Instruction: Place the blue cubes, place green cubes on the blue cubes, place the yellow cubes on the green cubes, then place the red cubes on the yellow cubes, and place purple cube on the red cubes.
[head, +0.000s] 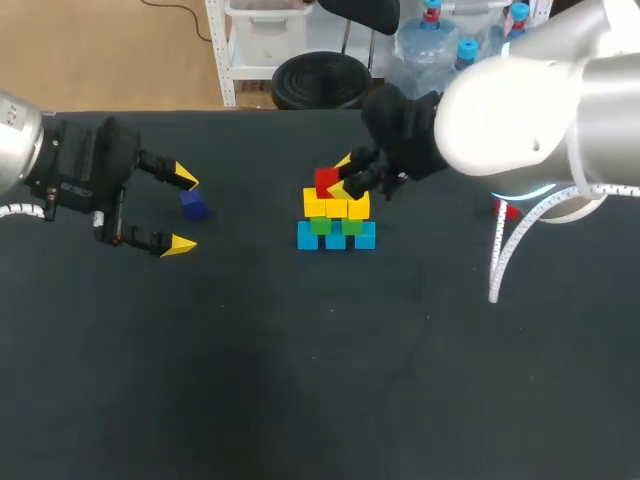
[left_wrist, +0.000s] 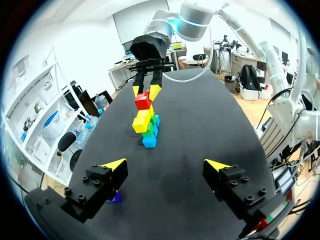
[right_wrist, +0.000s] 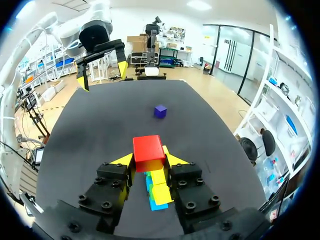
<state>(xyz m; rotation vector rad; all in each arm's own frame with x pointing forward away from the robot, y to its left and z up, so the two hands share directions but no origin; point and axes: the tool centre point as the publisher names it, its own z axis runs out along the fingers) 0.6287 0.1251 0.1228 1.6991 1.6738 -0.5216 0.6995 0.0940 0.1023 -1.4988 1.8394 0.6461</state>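
1. Nearest, at the left: left gripper (head: 183, 211), spread wide, pinching nothing, well apart from the stack (head: 337, 215).
2. At mid-table (head: 320, 380), the stack, counted from the near bottom row up: three blue cubes (head: 336, 237), two green cubes (head: 320, 226), then yellow cubes (head: 337, 208), seemingly three, though the seams are hard to make out.
3. A little farther, back at the left: one purple cube (head: 194, 205), lying on the table between the spread left fingers, closer to the far one, not gripped.
4. Well to the right of the stack: a second red cube (head: 505, 209), on the table, partly hidden by a white cable (head: 497, 260). Two reds in all.
5. Farthest, at the left end of the yellow row: red cube (head: 325, 182), pinched from two sides by the right gripper (head: 343, 176). Cannot tell whether seated or hanging just above.
6. Step in hand, by judgement: red layer, first of two. Next: settle the cube flat, ease the fingers apart, lift clear without nudging the yellow row. Then fetch the spare red; purple last.
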